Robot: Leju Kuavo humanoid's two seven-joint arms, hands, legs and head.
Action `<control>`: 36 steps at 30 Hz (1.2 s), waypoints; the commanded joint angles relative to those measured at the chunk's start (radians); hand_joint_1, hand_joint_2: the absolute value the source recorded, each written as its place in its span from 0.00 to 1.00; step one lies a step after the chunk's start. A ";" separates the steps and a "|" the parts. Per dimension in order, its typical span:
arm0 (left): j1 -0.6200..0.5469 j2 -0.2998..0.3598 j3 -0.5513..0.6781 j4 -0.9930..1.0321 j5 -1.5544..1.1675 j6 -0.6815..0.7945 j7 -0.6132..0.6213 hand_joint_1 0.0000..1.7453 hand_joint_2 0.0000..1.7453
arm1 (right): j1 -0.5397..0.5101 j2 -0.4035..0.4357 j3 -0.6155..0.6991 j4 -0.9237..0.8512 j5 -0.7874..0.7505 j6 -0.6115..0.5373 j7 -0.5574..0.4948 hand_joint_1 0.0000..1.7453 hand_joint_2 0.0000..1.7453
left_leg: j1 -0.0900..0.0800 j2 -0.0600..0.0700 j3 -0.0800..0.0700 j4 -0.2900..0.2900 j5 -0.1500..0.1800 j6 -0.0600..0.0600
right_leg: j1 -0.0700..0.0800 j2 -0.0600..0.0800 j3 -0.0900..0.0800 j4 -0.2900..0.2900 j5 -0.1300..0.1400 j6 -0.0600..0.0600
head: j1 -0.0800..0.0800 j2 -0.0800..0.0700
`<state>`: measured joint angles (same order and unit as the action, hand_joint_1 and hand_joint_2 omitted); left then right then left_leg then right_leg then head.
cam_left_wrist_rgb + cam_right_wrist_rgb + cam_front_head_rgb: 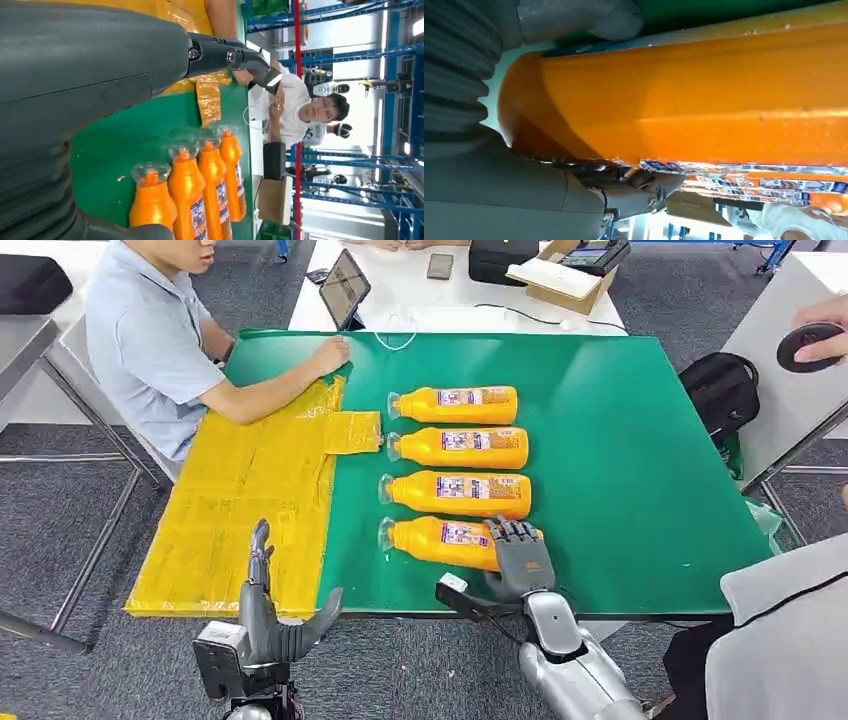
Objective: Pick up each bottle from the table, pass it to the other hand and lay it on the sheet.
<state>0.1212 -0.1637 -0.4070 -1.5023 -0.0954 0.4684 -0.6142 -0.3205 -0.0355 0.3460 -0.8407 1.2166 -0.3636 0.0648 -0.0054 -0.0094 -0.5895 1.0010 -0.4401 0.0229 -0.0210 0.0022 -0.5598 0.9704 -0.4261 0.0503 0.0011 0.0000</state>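
The nearest orange plastic bottle (445, 539) lies on the green table (640, 480), its long axis running left to right. The right hand (520, 558) wraps its base end. The left hand (268, 612) waits beside the yellow sheet (240, 510), fingers spread and empty.

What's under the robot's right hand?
The right hand lies over the base end of the nearest orange bottle, which rests on the green table. The hand covers that end, so whether it grips is unclear.

Head view looks down and forward over the bench (640, 490). Left wrist view, turned sideways, shares the bottles (200, 190). Right wrist view sits very close against the nearest bottle (704, 100).
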 commanded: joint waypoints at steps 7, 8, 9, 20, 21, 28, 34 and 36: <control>-0.010 0.013 0.006 -0.020 0.087 -0.055 0.036 0.00 1.00 | 0.028 -0.024 -0.028 0.160 -0.180 0.118 -0.103 1.00 1.00 | 0.001 -0.001 0.015 -0.001 -0.006 0.000 | 0.001 -0.002 0.006 -0.003 -0.004 -0.001 | 0.000 0.000; -0.012 0.015 0.008 -0.008 0.085 -0.051 0.033 0.00 1.00 | 0.039 -0.012 -0.040 0.146 -0.237 0.117 -0.153 1.00 1.00 | 0.002 -0.002 0.014 -0.002 -0.005 -0.001 | 0.002 -0.004 0.005 -0.004 -0.003 -0.002 | 0.000 0.000; -0.012 0.014 0.013 -0.003 0.091 -0.048 0.033 0.00 1.00 | 0.050 -0.001 -0.055 0.130 -0.291 0.120 -0.188 1.00 1.00 | 0.002 -0.002 0.015 -0.002 -0.005 0.000 | 0.002 -0.004 0.006 -0.004 -0.004 -0.001 | 0.000 0.000; -0.027 0.008 0.038 0.117 0.155 0.069 0.081 0.00 1.00 | 0.284 0.074 -0.057 -0.396 -0.672 0.049 -0.410 1.00 1.00 | 0.003 0.005 0.023 -0.003 -0.009 -0.003 | 0.003 0.006 0.011 -0.004 -0.004 -0.003 | 0.000 0.000; -0.027 0.015 0.030 0.126 0.189 0.056 0.089 0.00 1.00 | 0.301 0.086 -0.057 -0.451 -0.705 0.016 -0.433 1.00 1.00 | 0.002 0.005 0.023 -0.002 -0.010 -0.003 | 0.003 0.006 0.011 -0.004 -0.005 -0.003 | 0.000 0.000; -0.030 0.047 -0.044 0.122 0.309 -0.046 0.131 0.00 1.00 | 0.328 0.114 -0.034 -0.616 -0.817 -0.103 -0.491 1.00 1.00 | 0.002 0.005 0.010 0.000 -0.009 -0.002 | 0.002 0.008 0.010 0.000 -0.005 -0.002 | 0.000 0.000; -0.025 0.090 -0.115 0.081 0.432 -0.254 0.176 0.00 1.00 | 0.283 0.113 0.047 -0.552 -0.851 -0.078 -0.502 1.00 1.00 | 0.001 0.007 0.005 -0.001 -0.008 -0.001 | 0.001 0.010 0.005 -0.001 -0.004 -0.001 | 0.000 0.000; -0.025 0.096 -0.124 0.067 0.464 -0.304 0.192 0.00 1.00 | 0.261 0.111 0.087 -0.499 -0.831 -0.069 -0.500 1.00 1.00 | 0.001 0.008 0.004 -0.001 -0.009 -0.001 | 0.001 0.010 0.004 -0.001 -0.004 -0.002 | 0.000 0.000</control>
<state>0.1189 -0.1396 -0.4460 -1.4374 0.3110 0.2708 -0.4406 -0.0067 0.0721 0.3201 -1.4012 0.3696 -0.4654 -0.4383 -0.0055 -0.0035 -0.5866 1.0007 -0.4481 0.0234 -0.0211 0.0113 -0.5564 0.9695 -0.4301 0.0510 0.0011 0.0000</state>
